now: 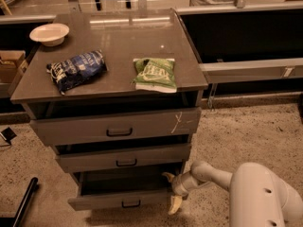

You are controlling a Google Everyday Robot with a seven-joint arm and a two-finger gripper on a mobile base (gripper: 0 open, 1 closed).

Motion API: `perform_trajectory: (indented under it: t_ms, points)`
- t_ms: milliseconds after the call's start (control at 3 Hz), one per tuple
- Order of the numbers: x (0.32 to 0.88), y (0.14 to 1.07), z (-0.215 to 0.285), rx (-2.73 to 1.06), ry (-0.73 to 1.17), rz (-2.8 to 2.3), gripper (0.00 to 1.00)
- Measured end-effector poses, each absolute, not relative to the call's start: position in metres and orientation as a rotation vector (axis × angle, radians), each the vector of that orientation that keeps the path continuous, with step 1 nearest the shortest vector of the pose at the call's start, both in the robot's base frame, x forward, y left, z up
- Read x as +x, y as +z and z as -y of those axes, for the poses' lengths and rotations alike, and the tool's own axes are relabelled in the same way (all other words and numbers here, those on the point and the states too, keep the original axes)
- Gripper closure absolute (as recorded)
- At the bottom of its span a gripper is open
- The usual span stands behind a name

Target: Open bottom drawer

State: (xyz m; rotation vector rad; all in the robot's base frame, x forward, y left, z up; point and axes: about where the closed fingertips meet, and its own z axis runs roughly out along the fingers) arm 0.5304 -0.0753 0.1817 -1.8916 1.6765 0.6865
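Arm [215,174] reaches out low from the white body [265,197] at lower right; forearm points left, roughly level; claw [171,191] sits at bottom centre, close to floor height; its pale fingers [174,205] are spread apart, one up, one hanging down.

Three drawers [116,126]; two snack bags [75,70] [154,73]; one bowl [49,33]; one gripper [171,190], right of bottom drawer [118,200].

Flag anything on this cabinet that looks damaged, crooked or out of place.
The top drawer has a white scratch on the right of its front. It and the middle drawer stand partly open; the bottom drawer juts out farthest, with the gripper at its right end. Nothing looks spilled.
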Motion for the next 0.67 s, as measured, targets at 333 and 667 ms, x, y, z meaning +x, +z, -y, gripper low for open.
perform_trajectory:
  t_ms: [333, 667]
  points:
    - [0.521, 0.178, 0.088, -1.932, 0.66, -1.747, 0.02]
    - [0.5, 0.181, 0.103, -1.948, 0.668, -1.783, 0.2]
